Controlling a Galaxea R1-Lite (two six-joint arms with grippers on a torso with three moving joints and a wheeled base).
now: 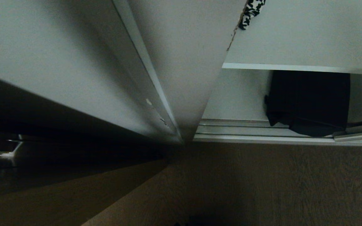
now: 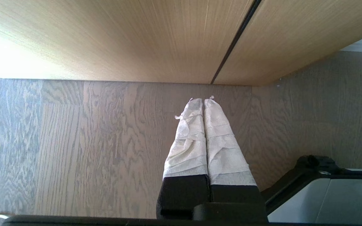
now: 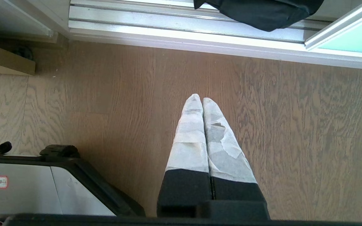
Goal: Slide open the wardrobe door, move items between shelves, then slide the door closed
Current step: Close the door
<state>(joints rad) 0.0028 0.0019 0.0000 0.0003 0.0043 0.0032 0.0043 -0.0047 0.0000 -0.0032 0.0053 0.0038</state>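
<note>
So the one black bag (image 1: 308, 100) sits at the front edge of the bottom shelf (image 1: 240, 97), under a white shelf board (image 1: 294, 67), with a floppy corner spilling over the silver door track (image 1: 247, 130). It looks like soft matte fabric, so I'd guess it's light and will sag and fold when lifted, not slippery, nothing to break. Best bet is probably pinching a thick bunch of cloth near the top middle, not that loose corner, or it'll just drape and drag on the track.

The aqua door (image 3: 353, 40) shows only as a sliver at the track's far right end, so the bay with the bag is open.

Both arms hang over the wood floor (image 3: 294, 125), away from the wardrobe. Left tool (image 2: 203, 101): taped fingers pressed together, nothing in them, near a wood-grain panel (image 2: 137, 37). Right tool (image 3: 199, 99): same deal, fingers together and empty, pointing toward the track, bag just beyond.

Count: one bag, two shelf levels visible, one aqua door, two tools.
</note>
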